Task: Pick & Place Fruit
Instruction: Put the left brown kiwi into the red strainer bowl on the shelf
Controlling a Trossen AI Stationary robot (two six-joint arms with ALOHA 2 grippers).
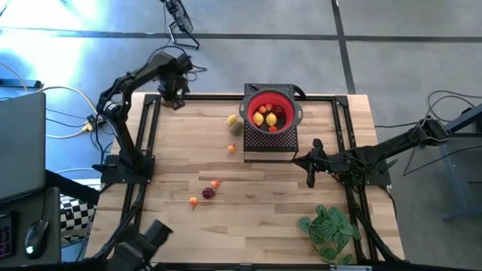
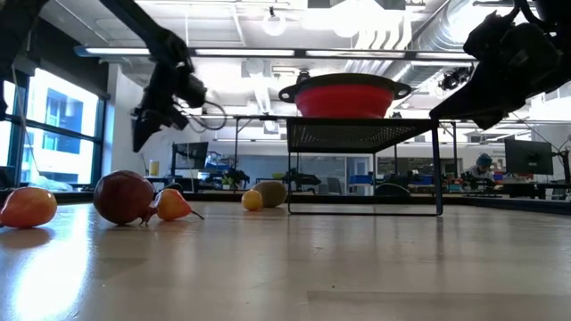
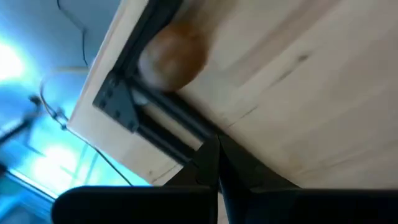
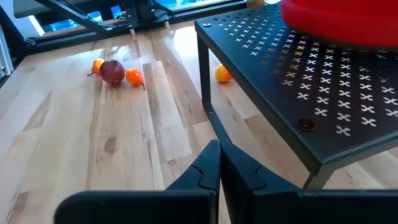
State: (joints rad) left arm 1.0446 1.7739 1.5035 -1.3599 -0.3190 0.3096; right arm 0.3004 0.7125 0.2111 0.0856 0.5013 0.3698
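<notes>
pale wooden tabletop (image 1: 263, 203) with a red round bowl (image 1: 271, 113) on a black perforated metal stand (image 1: 269, 144), several small fruits inside; further small round fruit (image 1: 208, 193) lies loose on the wood left of the stand. left end effector (image 1: 175, 102) closed, empty, at the far-left corner; right end effector (image 1: 311, 181) closed, empty, right of the stand

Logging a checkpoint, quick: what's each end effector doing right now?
Left end effector: closed, holding nothing, over the table's far left corner.
Right end effector: closed, holding nothing, beside the black stand.
</notes>
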